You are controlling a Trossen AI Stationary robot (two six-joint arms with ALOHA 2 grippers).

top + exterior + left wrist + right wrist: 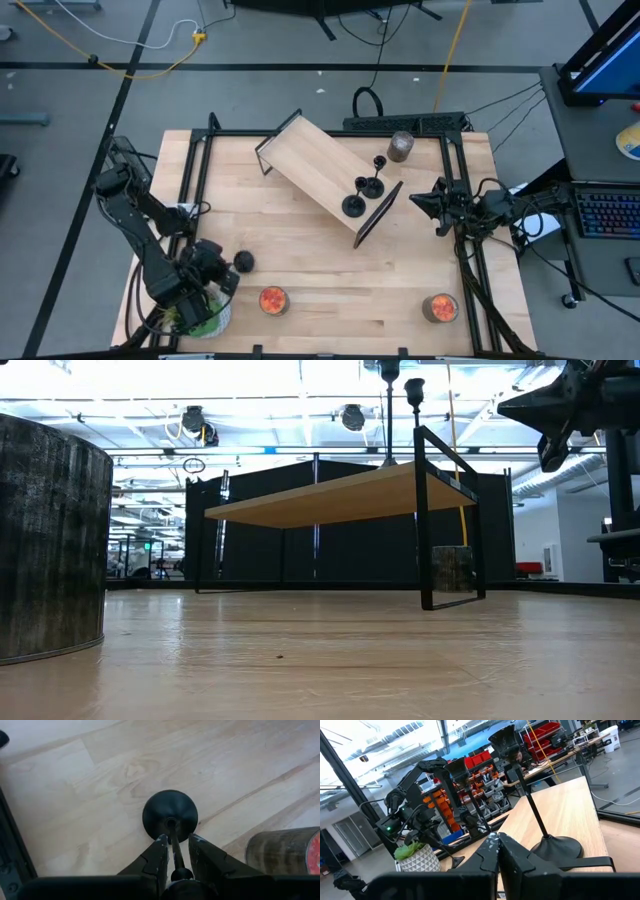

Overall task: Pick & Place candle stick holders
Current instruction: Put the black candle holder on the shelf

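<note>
Bench of pale wood carries everything, and on it a raised wooden shelf with black end frames stands askew toward the far edge. Two candle stick holders stand upright on the shelf's right end, one nearer its corner than the other. The third candle stick holder is at the bench's front left, where the left gripper has its fingers part open on either side of the thin stem. In the left wrist view the stem runs straight out between the jaws toward the round base, so its long axis lies along the gripper's own reach and the base points away from the wrist. The shelf sits well away, toward the far right, so the left arm, being the one about to grip, looks set to carry the holder across. Right gripper waits just off the shelf's right end, jaws together and holding nothing. Counted: three holders, two jars with orange-red tops by the front edge, one grey jar near the far edge, and one white pot with a green plant at the front left corner
</note>
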